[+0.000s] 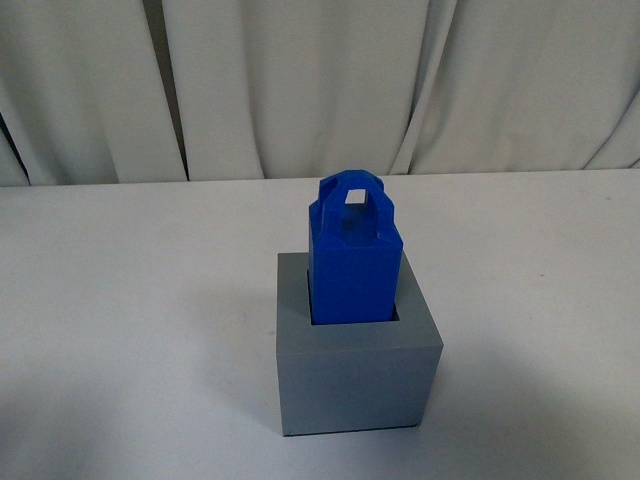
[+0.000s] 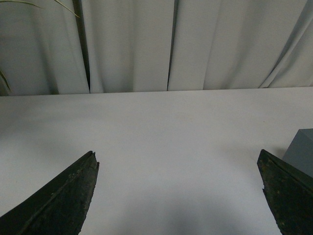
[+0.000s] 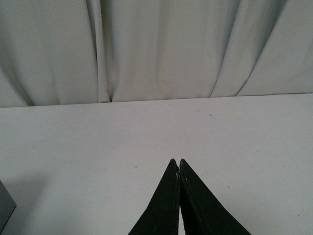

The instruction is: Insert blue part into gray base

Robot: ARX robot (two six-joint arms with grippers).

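**Blue part sitting in the gray base, both tools clear of it**

Left tool (image 2: 178, 164) first: its two dark fingers are spread wide, one poking in from the lower left of the left wrist frame, the other from the lower right, with nothing between them but bare white surface (image 2: 171, 132). A gray corner of the gray base (image 2: 301, 152) peeks in at the right edge, right behind the right-hand finger; can't tell if they touch.

Right tool (image 3: 176, 162) is pressed together, fingertips meeting in a point at bottom center of its frame, pinching nothing. A sliver of gray shows in the lower left corner there, probably the base too, but it's too little to be sure.

In the front view, no arms show up at all. The blue part (image 1: 350, 270) stands upright in the square recess on top of the gray base, roughly center frame, with its looped handle up. The base rests on the white surface, and pale curtains (image 1: 300, 80) hang across the top of the frame.
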